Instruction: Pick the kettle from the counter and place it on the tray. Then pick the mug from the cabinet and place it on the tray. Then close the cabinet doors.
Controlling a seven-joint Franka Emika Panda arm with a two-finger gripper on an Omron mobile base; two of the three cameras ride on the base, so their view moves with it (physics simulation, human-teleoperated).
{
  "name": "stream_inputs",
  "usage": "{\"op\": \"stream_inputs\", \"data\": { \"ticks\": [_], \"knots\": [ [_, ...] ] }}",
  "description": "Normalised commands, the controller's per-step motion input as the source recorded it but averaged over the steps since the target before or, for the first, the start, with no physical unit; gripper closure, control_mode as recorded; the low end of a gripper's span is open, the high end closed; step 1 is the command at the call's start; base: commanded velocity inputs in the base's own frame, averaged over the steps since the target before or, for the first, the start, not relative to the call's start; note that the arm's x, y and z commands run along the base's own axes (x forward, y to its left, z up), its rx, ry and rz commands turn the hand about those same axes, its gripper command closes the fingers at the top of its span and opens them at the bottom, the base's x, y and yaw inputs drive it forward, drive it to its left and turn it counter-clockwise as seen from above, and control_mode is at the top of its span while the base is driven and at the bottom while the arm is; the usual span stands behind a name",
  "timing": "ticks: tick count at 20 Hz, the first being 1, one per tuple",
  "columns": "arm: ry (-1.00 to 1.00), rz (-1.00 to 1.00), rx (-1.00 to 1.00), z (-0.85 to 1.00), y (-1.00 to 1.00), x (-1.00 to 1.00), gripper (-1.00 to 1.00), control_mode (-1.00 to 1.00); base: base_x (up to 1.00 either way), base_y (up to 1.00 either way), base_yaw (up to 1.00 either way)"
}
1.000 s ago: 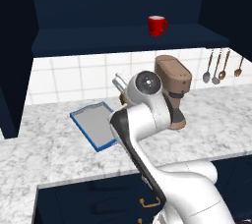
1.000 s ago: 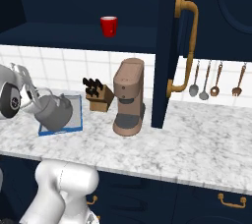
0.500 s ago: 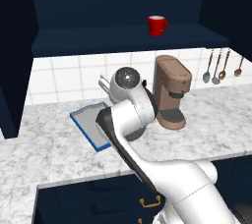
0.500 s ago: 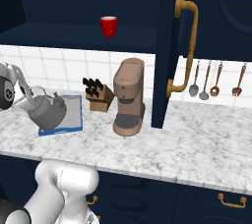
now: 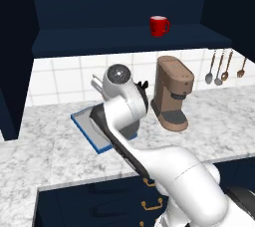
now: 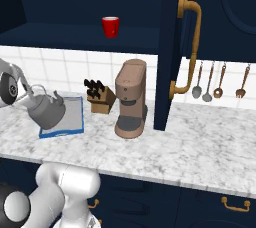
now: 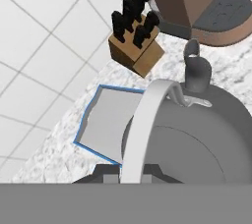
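Kettle [image 6: 47,112], squat dark-grey with arched handle, hangs gripped in the tool [image 7: 132,174].

Brown coffee machine [image 6: 130,99], wooden knife block [image 6: 99,99] just beside it, utensils [image 6: 218,80] hanging on tiled wall [image 5: 55,79]

We see the kettle [image 6: 47,112] over the tray [image 6: 70,122] on the counter [image 6: 200,147]. At the tray's three o'clock stands the knife block [image 6: 98,99], then the coffee machine [image 6: 131,99]. The mug [image 6: 110,26] sits at twelve o'clock in the cabinet [image 6: 60,27].
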Motion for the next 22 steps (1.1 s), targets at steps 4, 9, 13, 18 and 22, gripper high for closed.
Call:
{"op": "stream_inputs", "data": {
  "ticks": [4,9,13,18,22],
  "knots": [
    [0.00,0.11,0.03,-0.20,0.12,0.45,1.00,-1.00,0.00,0.00,0.00],
    [0.00,0.08,0.07,-0.23,0.11,0.42,1.00,-1.00,0.00,0.00,0.00],
    [0.00,0.00,0.10,-0.33,0.12,0.37,1.00,-1.00,0.00,0.00,0.00],
    [0.00,0.00,0.12,-0.29,0.04,0.41,1.00,-1.00,0.00,0.00,0.00],
    [-0.11,0.00,0.09,-0.20,0.01,0.35,1.00,-1.00,0.00,0.00,0.00]
  ]
}}
